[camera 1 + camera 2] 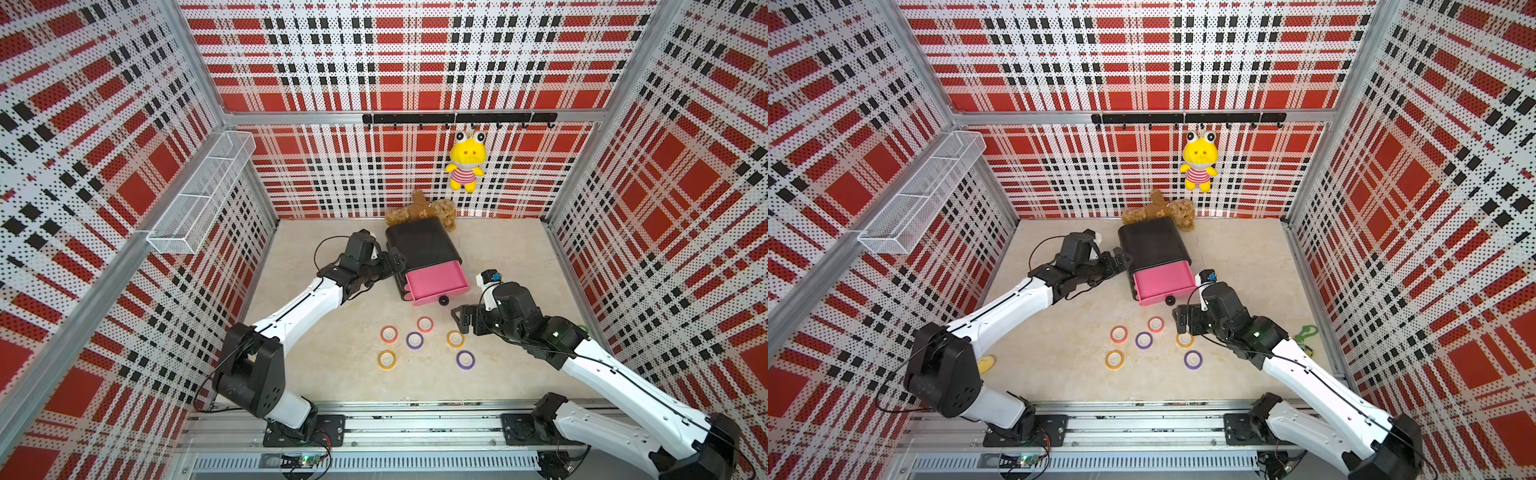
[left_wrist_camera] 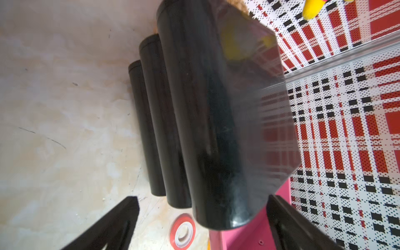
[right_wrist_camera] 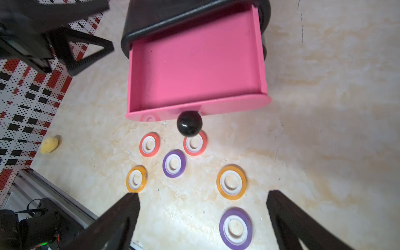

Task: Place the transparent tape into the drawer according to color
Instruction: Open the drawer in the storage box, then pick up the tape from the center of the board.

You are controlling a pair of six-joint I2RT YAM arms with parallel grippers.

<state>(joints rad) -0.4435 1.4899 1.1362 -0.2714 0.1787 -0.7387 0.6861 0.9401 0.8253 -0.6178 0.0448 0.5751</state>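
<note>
Desk (image 1: 332, 374) carrying a black cabinet (image 1: 419, 239) near its back edge, its top drawer (image 1: 436, 282) pulled out, pink and empty. Your left gripper (image 1: 395, 262) stands spread wide beside the cabinet's side. Your right gripper (image 1: 460, 320) hangs wide open and empty near a yellow-orange ring (image 1: 455, 339). All six transparent tape rings (image 1: 414, 340) lie mid-desk, before the drawer. Opening looks done; next, you likely lower onto one ring and pinch it.

Wears glossy white shells on the long links of the left arm (image 1: 303, 311) and right arm (image 1: 615, 378), with bulky matte-black housings at the joints. Carries thin black cables along the shells. Ends in black fingers (image 3: 123, 212) with triangular cut-outs. Glows at a small green light (image 1: 555, 332).
</note>
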